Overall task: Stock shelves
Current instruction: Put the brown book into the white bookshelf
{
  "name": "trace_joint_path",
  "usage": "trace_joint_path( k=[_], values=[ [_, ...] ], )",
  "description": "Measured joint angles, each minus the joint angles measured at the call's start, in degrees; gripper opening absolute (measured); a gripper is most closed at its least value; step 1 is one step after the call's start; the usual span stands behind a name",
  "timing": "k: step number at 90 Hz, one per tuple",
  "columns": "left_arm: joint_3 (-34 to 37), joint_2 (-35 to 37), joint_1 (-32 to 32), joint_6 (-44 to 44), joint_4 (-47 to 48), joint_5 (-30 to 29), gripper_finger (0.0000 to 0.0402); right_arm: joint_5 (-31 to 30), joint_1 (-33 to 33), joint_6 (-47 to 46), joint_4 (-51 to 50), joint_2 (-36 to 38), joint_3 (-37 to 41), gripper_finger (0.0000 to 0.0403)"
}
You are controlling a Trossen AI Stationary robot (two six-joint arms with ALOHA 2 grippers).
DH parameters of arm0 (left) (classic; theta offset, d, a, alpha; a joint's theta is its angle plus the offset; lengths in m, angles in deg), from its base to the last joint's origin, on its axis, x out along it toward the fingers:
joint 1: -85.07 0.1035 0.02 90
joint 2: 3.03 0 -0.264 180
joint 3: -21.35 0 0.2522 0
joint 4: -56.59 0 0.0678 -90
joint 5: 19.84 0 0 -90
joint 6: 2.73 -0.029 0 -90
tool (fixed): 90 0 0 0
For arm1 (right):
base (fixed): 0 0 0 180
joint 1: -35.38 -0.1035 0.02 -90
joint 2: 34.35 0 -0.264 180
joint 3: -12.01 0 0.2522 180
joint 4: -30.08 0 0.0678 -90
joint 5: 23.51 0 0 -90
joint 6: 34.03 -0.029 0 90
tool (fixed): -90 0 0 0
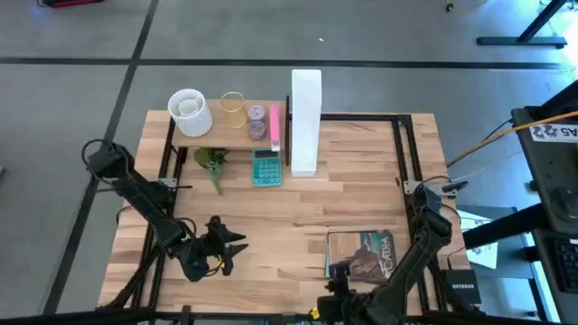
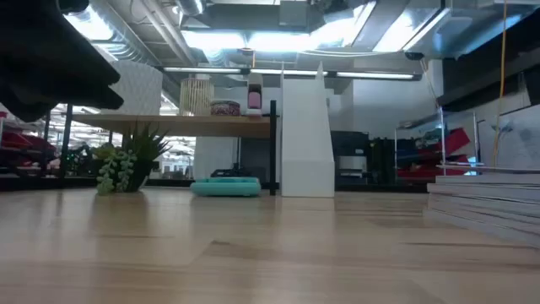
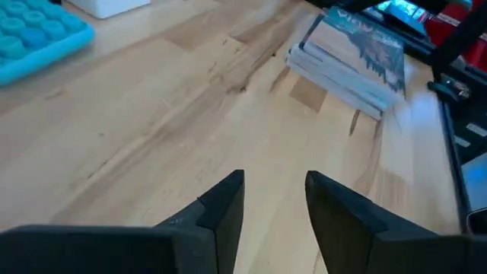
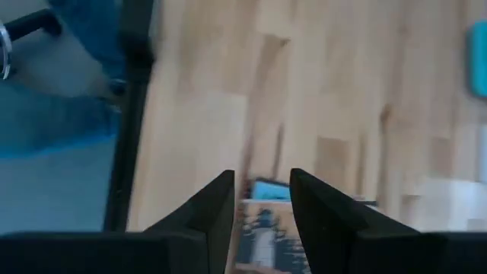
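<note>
The shelves are a small raised wood plank [image 1: 226,136] on a black frame at the table's far left, with a tall white file box [image 1: 305,122] standing at its right end. A stack of books [image 1: 363,253] lies flat near the front right. My left gripper [image 1: 237,246] hovers open over bare tabletop at the front left; in its wrist view the fingers [image 3: 274,179] point toward the books [image 3: 358,53]. My right gripper [image 1: 336,271] is open at the books' near-left corner, and the stack's edge [image 4: 262,221] shows beyond its fingers, apart from them.
On the plank stand a white ribbed cup [image 1: 190,110], a clear glass [image 1: 233,106] and pink items [image 1: 274,126]. Below it sit a small plant [image 1: 212,162] and a teal calculator [image 1: 266,168]. Black rails [image 1: 402,153] frame the tabletop. Bare wood lies mid-table.
</note>
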State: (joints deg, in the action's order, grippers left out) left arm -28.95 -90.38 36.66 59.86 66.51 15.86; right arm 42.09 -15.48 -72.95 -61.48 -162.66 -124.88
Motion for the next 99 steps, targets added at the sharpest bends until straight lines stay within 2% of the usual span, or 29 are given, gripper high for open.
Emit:
trace_joint_path(
  k=[20, 29, 42, 56, 70, 78, 88, 99],
  values=[
    [0.02, -2.47, 0.10, 0.84, -0.20, 0.13, 0.0125, 3.03, -2.64, -4.71, 5.51, -1.71, 5.57, 0.0113],
    [0.02, -2.53, 0.12, 0.48, -0.25, 0.11, 0.0125, 3.30, -4.61, -10.87, 10.10, -1.86, 10.02, 0.0113],
    [0.02, -2.53, 0.12, -0.24, -0.17, -0.80, 0.0125, -0.12, -7.39, -16.17, 15.66, -1.92, 15.31, 0.0120],
    [0.02, -2.51, 0.52, -0.26, -0.09, -1.77, 0.0125, -10.62, -9.29, -21.17, 18.43, -1.92, 20.17, 0.0169],
    [0.02, -2.51, 1.33, -0.22, -0.01, -1.72, 0.0125, -18.14, -9.54, -20.37, 16.55, -1.92, 22.59, 0.0243],
    [0.02, -2.51, 1.94, -0.48, -0.04, -1.69, 0.0125, -20.68, -9.15, -16.63, 15.72, -1.92, 23.53, 0.0270],
    [0.02, -2.51, 2.73, -0.21, -0.02, -1.36, 0.0125, -20.19, -8.38, -12.98, 14.25, -1.92, 25.71, 0.0278],
    [0.02, -2.51, 2.85, -0.11, 0.07, -1.34, 0.0125, -19.88, -7.44, -11.20, 13.16, -1.92, 27.41, 0.0266]
  ],
)
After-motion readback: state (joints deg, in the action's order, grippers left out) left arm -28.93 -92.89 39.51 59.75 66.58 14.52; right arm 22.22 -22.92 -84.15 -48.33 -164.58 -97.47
